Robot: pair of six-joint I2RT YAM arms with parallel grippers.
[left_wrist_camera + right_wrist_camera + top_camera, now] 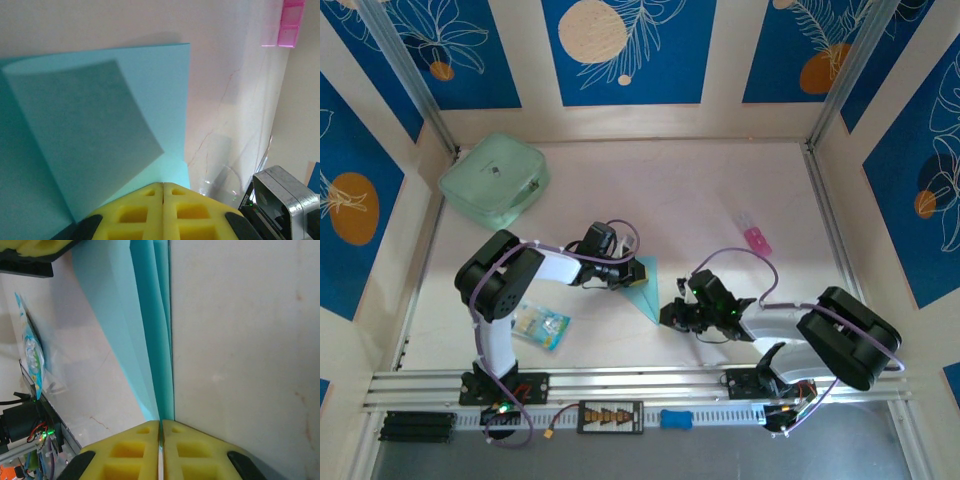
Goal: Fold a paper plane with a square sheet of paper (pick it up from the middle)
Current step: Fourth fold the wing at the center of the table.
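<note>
Yellow foam pads of the left pincer sit closest to my left wrist camera, pressed flat together with no gap. The light-blue sheet of paper spreads away from their tips, one layer folded over and throwing a darker shadow on the layer beneath.

On the right wrist feed the right pincer is likewise closed. The narrow folded layers of the sheet run straight into the seam between its pads, so I read it as clamped on the paper.

From the overhead camera the sheet looks like a slim pointed triangle near the middle of the pale surface. The left pincer is at its wide upper-left end and the right pincer at its lower tip.

A printed blue-and-white packet lies flat just left of the paper, near the left arm's base. Its print is too small for me to read, even on the right wrist feed. A small pink item rests well apart to the right, and I see its translucent pink blocks on the left wrist feed too.

A mint-green pouch sits in the far left corner. Blue wall panels with white leaf drawings and orange or cream discs surround everything, and I can make out no lettering on them.
</note>
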